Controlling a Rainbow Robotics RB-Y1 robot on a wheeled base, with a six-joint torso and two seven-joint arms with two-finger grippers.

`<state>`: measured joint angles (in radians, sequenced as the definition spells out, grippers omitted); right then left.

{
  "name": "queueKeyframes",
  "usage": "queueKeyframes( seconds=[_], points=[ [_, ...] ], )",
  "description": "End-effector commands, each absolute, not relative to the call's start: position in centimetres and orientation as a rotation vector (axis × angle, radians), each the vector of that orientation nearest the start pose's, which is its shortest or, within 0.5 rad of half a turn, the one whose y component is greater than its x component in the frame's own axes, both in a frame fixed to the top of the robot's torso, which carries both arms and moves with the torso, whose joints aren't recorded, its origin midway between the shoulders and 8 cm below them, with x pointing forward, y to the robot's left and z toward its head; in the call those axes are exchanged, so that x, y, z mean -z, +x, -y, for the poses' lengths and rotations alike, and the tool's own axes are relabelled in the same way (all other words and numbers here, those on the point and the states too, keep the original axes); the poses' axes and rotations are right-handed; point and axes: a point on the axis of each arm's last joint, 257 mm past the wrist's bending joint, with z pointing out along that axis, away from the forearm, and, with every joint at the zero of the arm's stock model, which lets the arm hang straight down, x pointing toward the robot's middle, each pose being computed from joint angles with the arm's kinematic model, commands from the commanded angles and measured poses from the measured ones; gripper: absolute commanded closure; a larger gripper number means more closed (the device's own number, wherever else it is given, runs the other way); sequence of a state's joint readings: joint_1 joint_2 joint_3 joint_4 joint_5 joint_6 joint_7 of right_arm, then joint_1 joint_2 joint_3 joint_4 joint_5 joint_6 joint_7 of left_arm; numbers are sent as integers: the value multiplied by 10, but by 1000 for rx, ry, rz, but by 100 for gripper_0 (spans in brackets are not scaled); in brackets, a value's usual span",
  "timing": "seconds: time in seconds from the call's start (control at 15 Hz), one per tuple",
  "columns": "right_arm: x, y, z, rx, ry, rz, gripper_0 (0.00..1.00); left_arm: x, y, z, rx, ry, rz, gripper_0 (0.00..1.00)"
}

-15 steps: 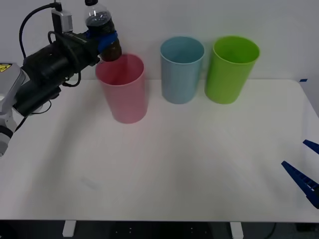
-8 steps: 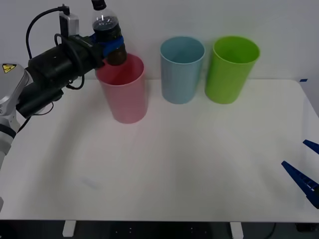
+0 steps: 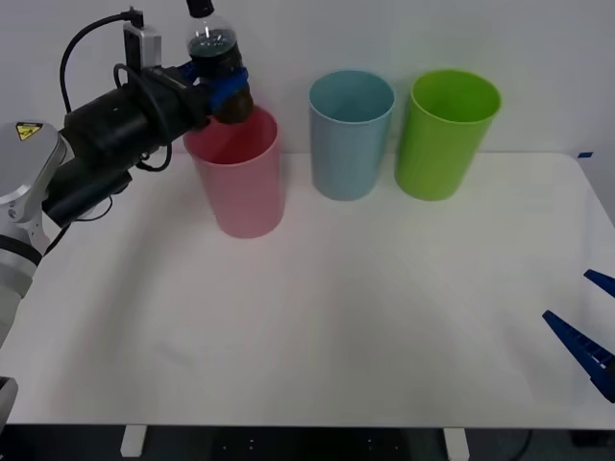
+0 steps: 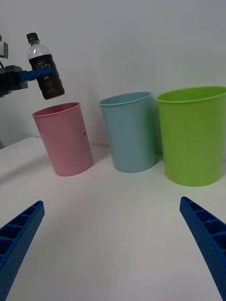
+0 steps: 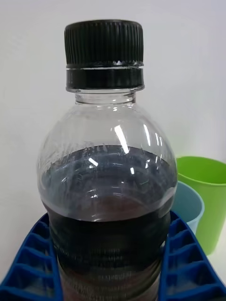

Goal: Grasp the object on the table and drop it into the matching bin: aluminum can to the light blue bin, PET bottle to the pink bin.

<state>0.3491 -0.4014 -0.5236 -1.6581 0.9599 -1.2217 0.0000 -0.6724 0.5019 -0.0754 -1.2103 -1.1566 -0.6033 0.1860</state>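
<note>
- Left gripper [image 3: 223,88]: jaws starting to open around the PET bottle [image 3: 216,60], held roughly upright just above the pink bin's [image 3: 237,173] rear rim.
- Light blue bin [image 3: 350,134]: beside the pink bin.
- Right gripper [image 4: 113,244]: jaws apart, well above the table [image 3: 327,317], well away from the pink bin.

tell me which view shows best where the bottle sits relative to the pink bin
The right wrist view: from the side, the PET bottle hangs in the left gripper above the pink bin rim. The front view overlaps bottle and rim. The left wrist view shows the bottle close up.
</note>
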Motion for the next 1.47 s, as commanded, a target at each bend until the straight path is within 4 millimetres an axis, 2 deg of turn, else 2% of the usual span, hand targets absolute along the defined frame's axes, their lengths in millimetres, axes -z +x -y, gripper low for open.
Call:
queueKeyframes(
  seconds=[0.07,0.47,0.6,0.8,1.13,1.47],
  points=[
    [169,342,330,-567,-465,-1441,0,2,638,-139,542,555,-1316,0],
    [169,342,330,-567,-465,-1441,0,2,636,-140,567,535,-1314,0],
    [169,342,330,-567,-465,-1441,0,3,633,-148,596,505,-1314,0],
    [169,342,330,-567,-465,-1441,0,1,618,-168,638,460,-1296,0],
    [169,342,330,-567,-465,-1441,0,10,585,-226,612,386,-1280,0],
    [169,342,330,-567,-465,-1441,0,24,538,-300,561,378,-1292,0]
  ],
)
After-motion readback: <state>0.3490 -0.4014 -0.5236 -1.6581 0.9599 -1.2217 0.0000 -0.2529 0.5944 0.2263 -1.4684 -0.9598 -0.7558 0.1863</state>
